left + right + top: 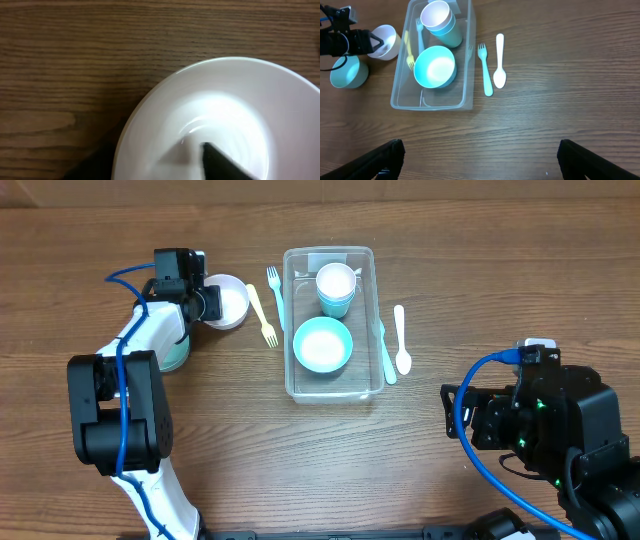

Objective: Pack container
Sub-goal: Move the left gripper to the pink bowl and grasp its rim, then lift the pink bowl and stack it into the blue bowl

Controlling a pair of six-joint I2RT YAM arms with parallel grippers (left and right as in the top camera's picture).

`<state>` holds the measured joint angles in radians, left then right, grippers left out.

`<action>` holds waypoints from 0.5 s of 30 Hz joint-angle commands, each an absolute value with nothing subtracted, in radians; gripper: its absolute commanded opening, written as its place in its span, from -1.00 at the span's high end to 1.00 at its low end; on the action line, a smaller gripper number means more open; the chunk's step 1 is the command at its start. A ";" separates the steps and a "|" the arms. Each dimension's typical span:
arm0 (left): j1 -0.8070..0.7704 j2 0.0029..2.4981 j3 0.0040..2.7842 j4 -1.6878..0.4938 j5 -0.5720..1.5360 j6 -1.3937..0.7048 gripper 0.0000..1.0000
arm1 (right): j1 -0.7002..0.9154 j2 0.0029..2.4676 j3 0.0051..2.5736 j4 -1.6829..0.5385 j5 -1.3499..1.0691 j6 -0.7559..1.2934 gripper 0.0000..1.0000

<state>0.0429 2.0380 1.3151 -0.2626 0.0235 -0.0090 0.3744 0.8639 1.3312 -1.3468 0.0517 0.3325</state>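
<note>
**Operator:** Report the position of the task item.

**Technician:** The clear rectangular plastic container (pixel 330 393) stands at the centre of the brown wooden table (pixel 480 270). Its long sides run near to far.

**Operator:** Contents?

**Technician:** 2 items. A round light-blue plastic bowl (pixel 322 345) sits upright in the near half. A white cup nested in a teal cup (pixel 336 285) occupies the far half.

**Operator:** Left tool status?

**Technician:** The left gripper (pixel 207 302) is at a round white bowl (pixel 232 302), which stands left of the container and apart from it. The left wrist view shows 1 dark fingertip (pixel 220 162) inside that bowl, past the rim. Whether the fingers are clenched on the rim cannot be determined.

**Operator:** Right tool status?

**Technician:** The right gripper (pixel 480 160) hangs over bare table at the near right, well apart from the container. Its 2 fingers are spread wide and nothing lies between them.

**Operator:** Items outside the container?

**Technician:** 5 more.
- A light-blue plastic fork (pixel 273 295) and a yellow plastic fork (pixel 262 315) lie side by side between the white bowl and the container's left wall.
- A teal plastic fork (pixel 484 70) lies just beside the right wall.
- A white plastic spoon (pixel 401 340) lies to the right of that fork.
- A second light-blue bowl (pixel 349 72) stands near the white bowl, partly hidden under the left arm in the overhead view.
</note>
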 commanded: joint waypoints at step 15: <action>0.046 1.964 1.566 -0.510 -0.043 -0.086 0.92 | 0.373 0.859 1.331 -1.341 0.054 0.325 -1.00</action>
<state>0.0429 2.0354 1.4738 -0.4610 0.0273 -0.0612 0.3744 0.8639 1.3312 -1.3468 0.0517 0.3325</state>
